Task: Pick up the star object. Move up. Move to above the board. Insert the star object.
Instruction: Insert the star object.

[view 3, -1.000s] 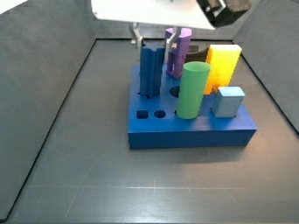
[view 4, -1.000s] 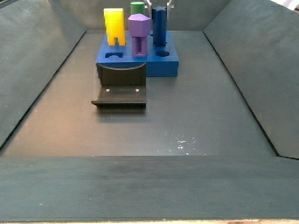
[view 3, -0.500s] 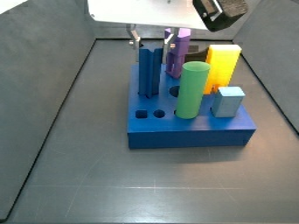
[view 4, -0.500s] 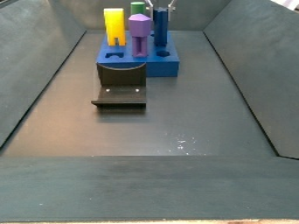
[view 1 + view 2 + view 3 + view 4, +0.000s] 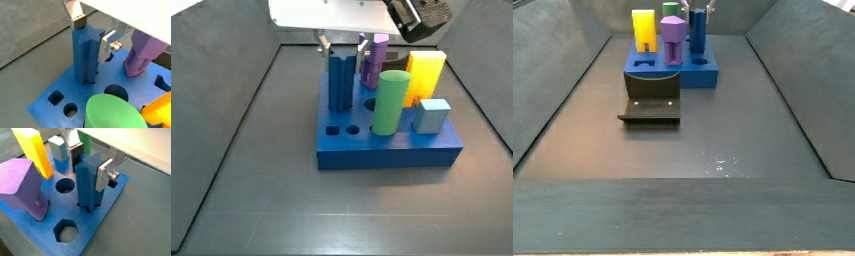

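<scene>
The star object (image 5: 85,55), a tall ridged blue post, stands upright with its foot in a hole of the board (image 5: 53,102). It shows in both wrist views (image 5: 87,183) and both side views (image 5: 342,80) (image 5: 696,30). My gripper (image 5: 93,36) hangs over the board's far side with a finger on each side of the post's top (image 5: 89,165). Both fingers press on the post, so the jaws are closed on it. The board is a thick blue block (image 5: 385,150) (image 5: 700,75) (image 5: 87,225).
Also on the board: a purple post (image 5: 376,60) (image 5: 141,52) close beside the star object, a green cylinder (image 5: 392,100), a yellow block (image 5: 426,72) and a light blue cube (image 5: 433,115). The fixture (image 5: 651,108) stands on the floor in front of the board. Dark walls ring the floor.
The gripper body has drifted a little sideways. The star object has stayed upright in the board.
</scene>
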